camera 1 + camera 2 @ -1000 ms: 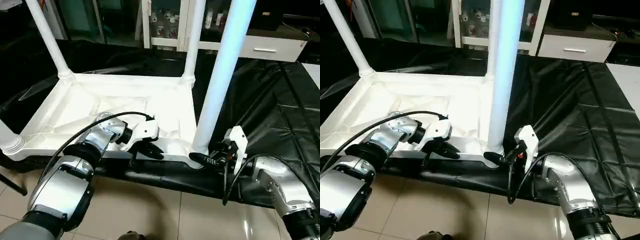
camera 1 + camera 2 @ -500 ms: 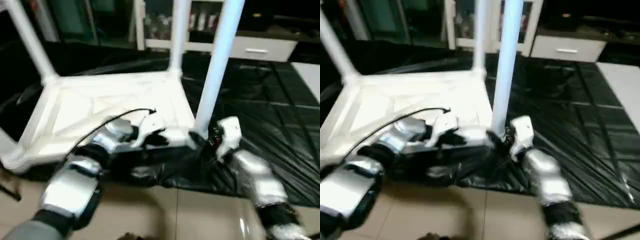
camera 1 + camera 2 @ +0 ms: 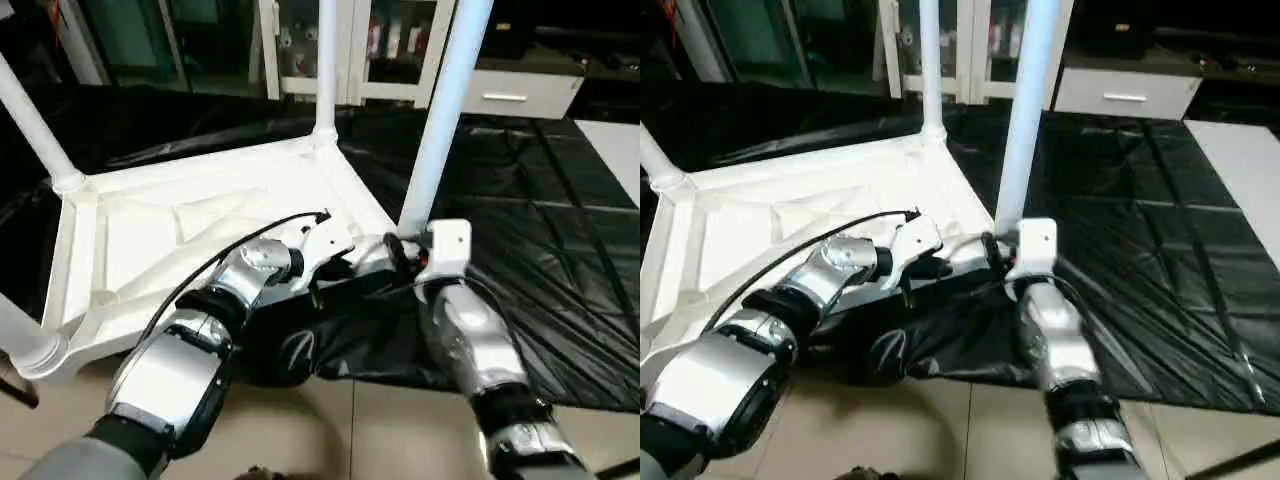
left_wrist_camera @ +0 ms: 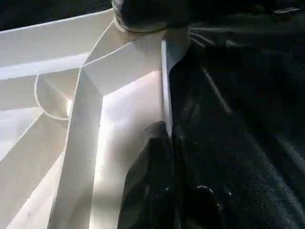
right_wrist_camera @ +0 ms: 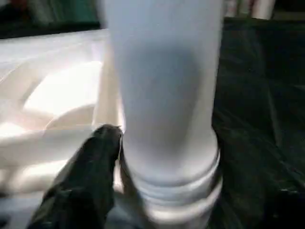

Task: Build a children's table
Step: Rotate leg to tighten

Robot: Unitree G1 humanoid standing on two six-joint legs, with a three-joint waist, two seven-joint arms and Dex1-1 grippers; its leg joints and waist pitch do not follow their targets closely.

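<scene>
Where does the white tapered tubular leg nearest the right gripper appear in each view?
Left eye view: the white tapered tubular leg rises right of centre.
Right eye view: it rises just right of centre.
Left wrist view: just its base collar, at the top edge.
Right wrist view: it stands close up, centre.
Shared landmark: the corner socket of the white ribbed plastic tabletop.

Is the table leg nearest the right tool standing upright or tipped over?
Upright. The leg rises from the tabletop's corner socket, with the right tool at its base.
</scene>
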